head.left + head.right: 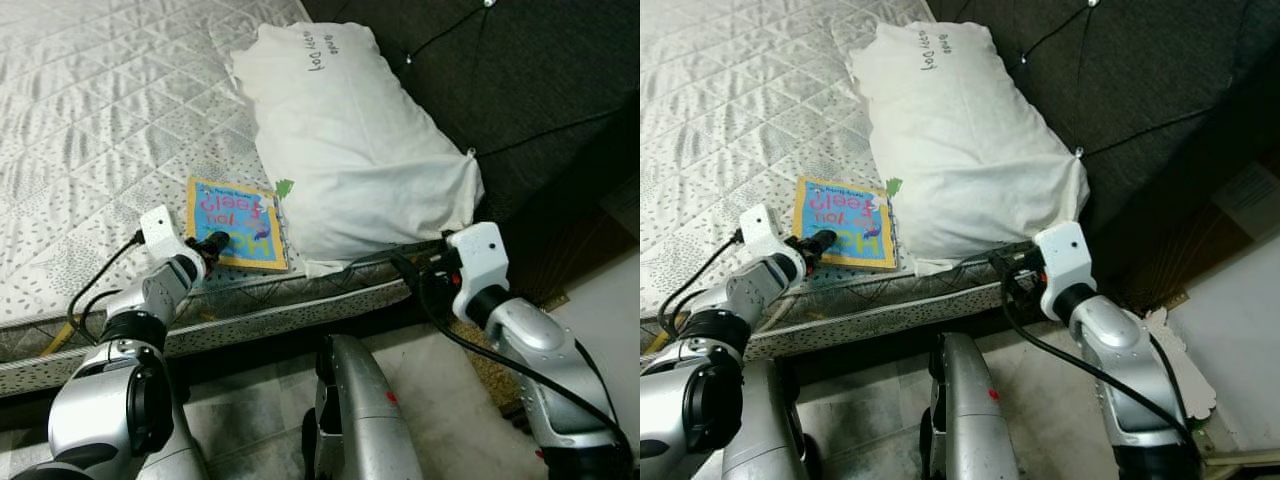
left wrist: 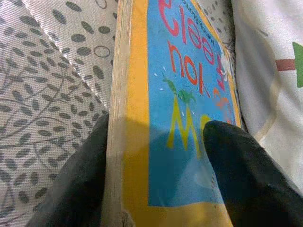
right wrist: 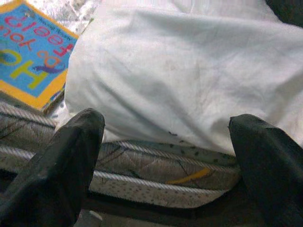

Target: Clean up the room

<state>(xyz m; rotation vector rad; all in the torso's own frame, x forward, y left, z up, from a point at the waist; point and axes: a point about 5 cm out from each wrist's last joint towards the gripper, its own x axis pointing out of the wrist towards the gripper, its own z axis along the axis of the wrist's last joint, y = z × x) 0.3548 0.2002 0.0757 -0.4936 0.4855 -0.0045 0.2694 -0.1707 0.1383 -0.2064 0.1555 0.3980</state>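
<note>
Bed: grey-and-white quilted mattress, not much on it, so the tidying looks barely started from where I'm sitting.

Left gripper: my left gripper is at the near edge of the bed, fingers spread around the near end of the book, one down its outer edge and one over the cover. Looks like a grab in progress, not closed on it yet as far as I can judge.

Book: yellow-bordered blue children's board book, lying flat near the mattress edge, just beside the pillow. Not lifted, so that's job one.

Pillow: big white fabric pillow with handwriting near its top, lying askew and touching the dark headboard. Probably wants straightening too, just my guess.

Right gripper: my right gripper is raised at the mattress edge beside the pillow's near end, fingers wide apart, holding nothing.

Left to do: pretty much everything, book first.
</note>
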